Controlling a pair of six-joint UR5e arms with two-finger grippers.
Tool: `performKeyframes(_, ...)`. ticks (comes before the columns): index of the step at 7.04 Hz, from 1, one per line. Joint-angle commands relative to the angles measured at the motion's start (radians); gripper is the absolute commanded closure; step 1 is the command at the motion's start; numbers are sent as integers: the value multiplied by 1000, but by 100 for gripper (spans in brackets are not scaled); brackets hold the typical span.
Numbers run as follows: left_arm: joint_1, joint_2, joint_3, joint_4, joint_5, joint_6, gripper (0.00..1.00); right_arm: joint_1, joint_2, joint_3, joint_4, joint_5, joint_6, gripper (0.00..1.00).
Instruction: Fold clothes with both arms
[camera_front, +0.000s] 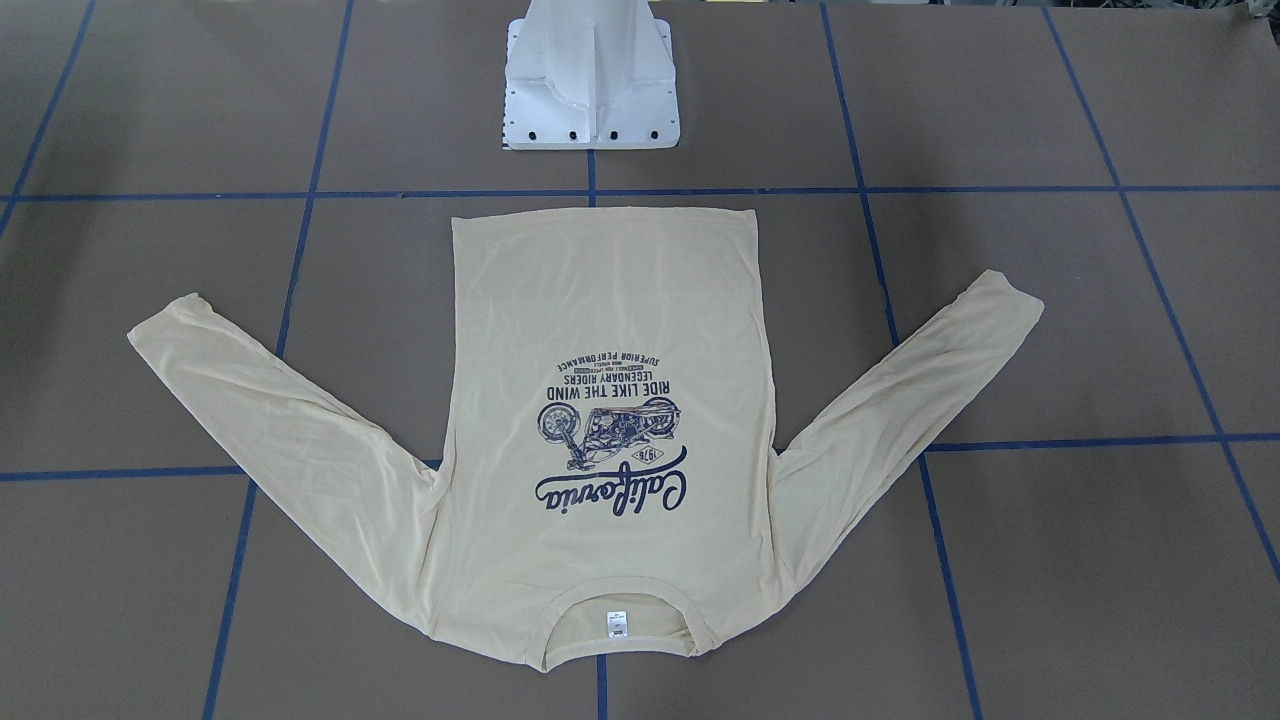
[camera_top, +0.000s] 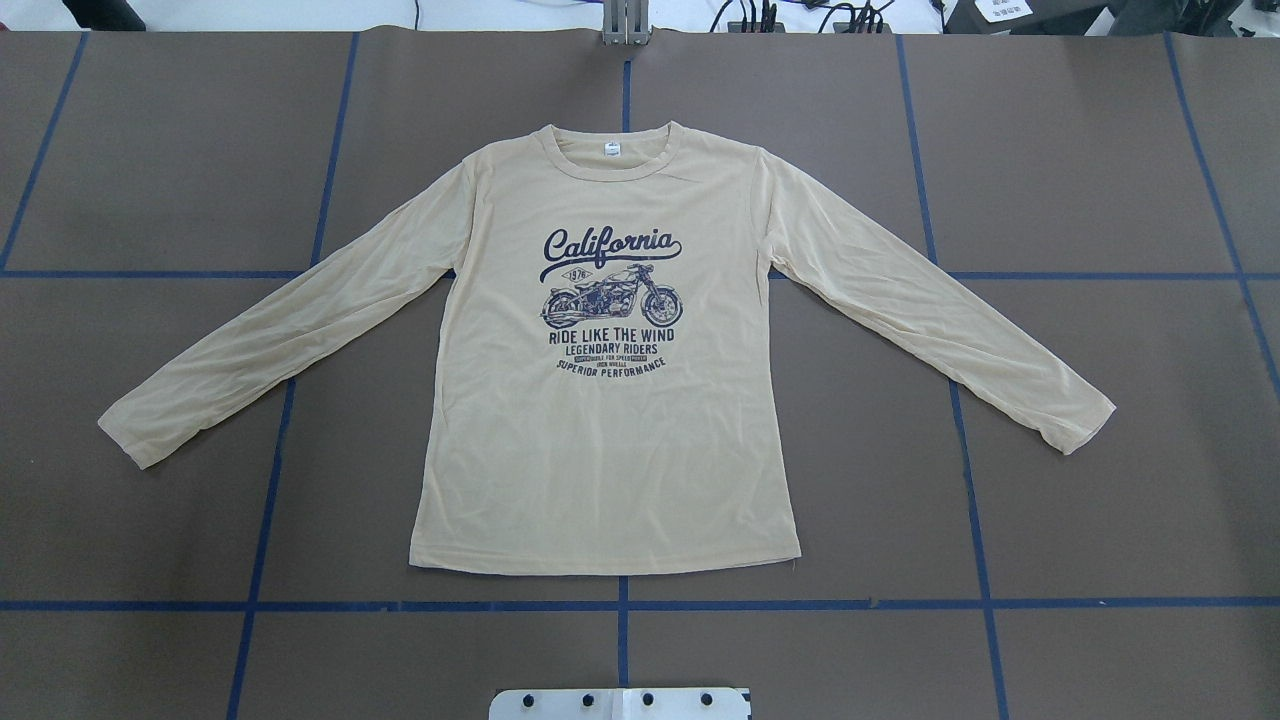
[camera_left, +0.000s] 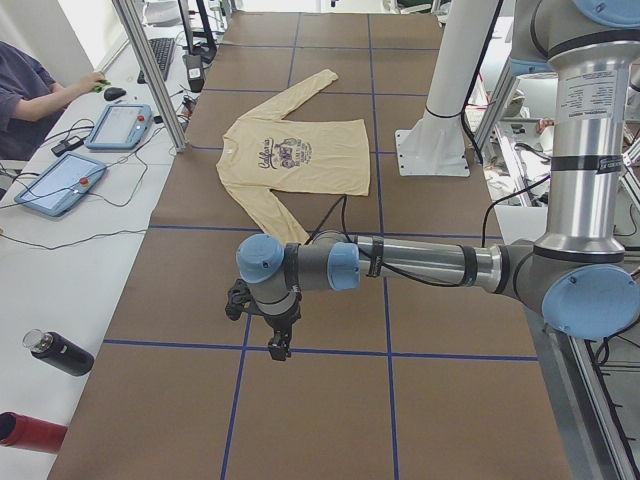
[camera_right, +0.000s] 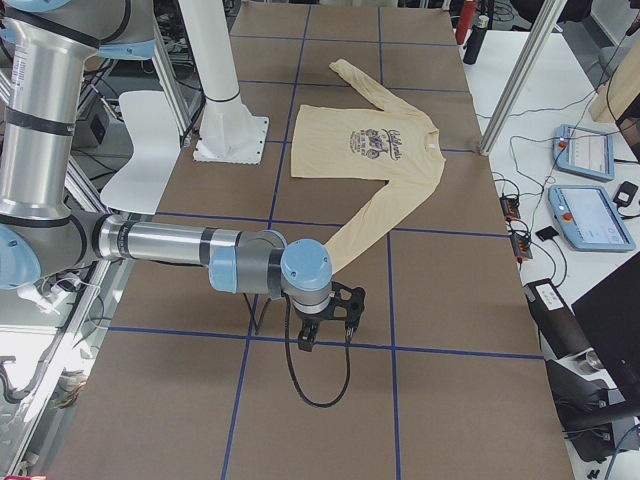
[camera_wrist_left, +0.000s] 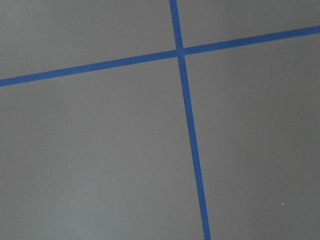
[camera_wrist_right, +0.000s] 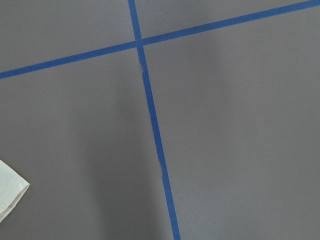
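t-shirt (camera_top: 610, 440) flat, face-up, sleeves spread

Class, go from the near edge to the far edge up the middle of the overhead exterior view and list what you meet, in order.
White pedestal base plate → T-shirt's bottom hem → motorcycle print → "California" lettering → white neck label → grey metal post at the table's far edge.

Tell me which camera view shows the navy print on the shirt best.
The overhead exterior view: there the print stands upright, large and readable on the shirt. The front-facing view shows it upside down. Both side views show it small and unreadable. The wrist views show none of it.
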Motion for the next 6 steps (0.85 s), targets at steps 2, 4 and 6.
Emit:
performKeyframes(2,1,-1,3,-3,0,-3,0,2,7,-6,5,3,4,0)
performKeyframes(4,1,-4,9,-73,0,-9,0,-5,32,-7,13,10,18,0)
performKeyframes(6,0,-24,7,-171,-7,-6,0,-18,52,-7,135,71,20,0)
